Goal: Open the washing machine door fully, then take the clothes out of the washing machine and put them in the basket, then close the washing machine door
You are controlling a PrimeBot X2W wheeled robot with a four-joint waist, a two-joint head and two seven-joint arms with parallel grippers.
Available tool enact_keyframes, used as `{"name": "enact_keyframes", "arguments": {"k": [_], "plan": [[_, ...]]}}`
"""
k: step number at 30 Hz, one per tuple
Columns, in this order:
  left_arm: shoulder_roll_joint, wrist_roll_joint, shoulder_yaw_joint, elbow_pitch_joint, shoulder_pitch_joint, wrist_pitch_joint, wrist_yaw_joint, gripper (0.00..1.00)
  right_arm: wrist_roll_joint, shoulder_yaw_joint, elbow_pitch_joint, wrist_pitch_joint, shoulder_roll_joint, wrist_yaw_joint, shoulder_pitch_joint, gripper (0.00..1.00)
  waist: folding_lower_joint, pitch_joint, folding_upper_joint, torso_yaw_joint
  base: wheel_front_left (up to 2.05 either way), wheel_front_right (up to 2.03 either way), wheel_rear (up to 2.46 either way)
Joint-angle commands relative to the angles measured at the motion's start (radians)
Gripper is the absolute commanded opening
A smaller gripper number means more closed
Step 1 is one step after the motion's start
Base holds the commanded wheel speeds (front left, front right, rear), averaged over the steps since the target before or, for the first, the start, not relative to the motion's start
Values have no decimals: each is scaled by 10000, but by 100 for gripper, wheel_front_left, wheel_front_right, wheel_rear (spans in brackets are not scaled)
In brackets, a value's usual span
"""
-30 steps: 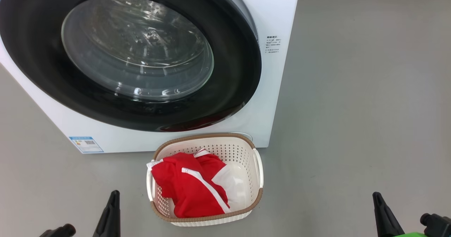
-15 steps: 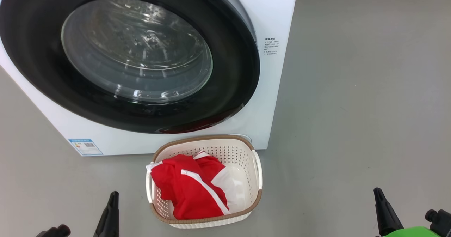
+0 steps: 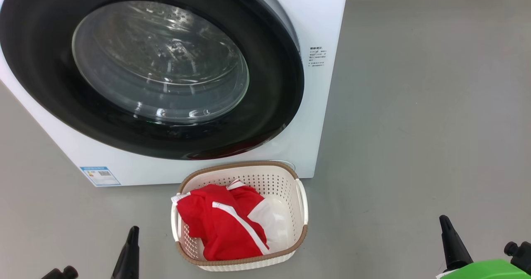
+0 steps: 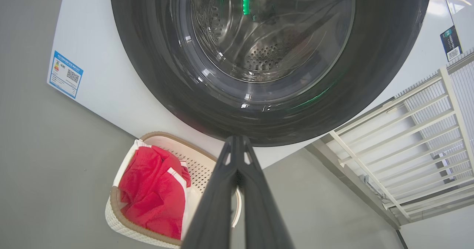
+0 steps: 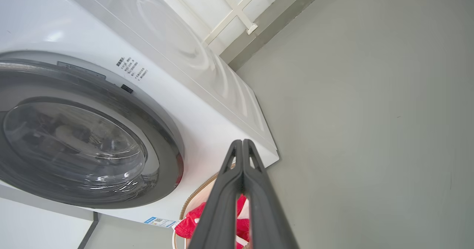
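Inside one basket (image 3: 269, 181), one red garment (image 3: 215, 229).

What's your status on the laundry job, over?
Left hand shut, empty; right hand shut, empty. Clothes in basket; washing machine door looks closed. No obstruction seen.

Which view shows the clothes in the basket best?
The head view: the clothes lie unobstructed in the basket, from above. The left wrist view shows them obliquely, partly behind its fingers; in the right wrist view, fingers hide most of them.
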Motion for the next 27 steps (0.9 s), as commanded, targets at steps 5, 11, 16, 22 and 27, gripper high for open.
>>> {"name": "enact_keyframes", "arguments": {"k": [5, 11, 16, 22, 27], "plan": [[151, -717, 237, -172, -529, 195, 1, 0, 774, 65, -308, 187, -183, -5, -605, 0, -1, -36, -1, -19, 0, 0, 0], [152, -1341, 277, -151, -593, 365, 1, 0, 1378, 64, -335, 364, -192, -6, -715, 0, -1, -74, -1, -38, 0, 0, 0], [152, -1861, 312, -134, -645, 508, 1, 0, 1880, 62, -357, 511, -199, -6, -808, 0, -1, -106, -1, -55, 0, 0, 0], [151, -2483, 354, -114, -709, 680, 2, 0, 2482, 60, -384, 688, -208, -7, -918, 0, -1, -144, -1, -74, 0, 0, 0], [150, -2894, 383, -100, -751, 794, 2, 0, 2881, 58, -401, 806, -214, -7, -992, 0, -1, -169, -1, -87, 0, 0, 0]]}}
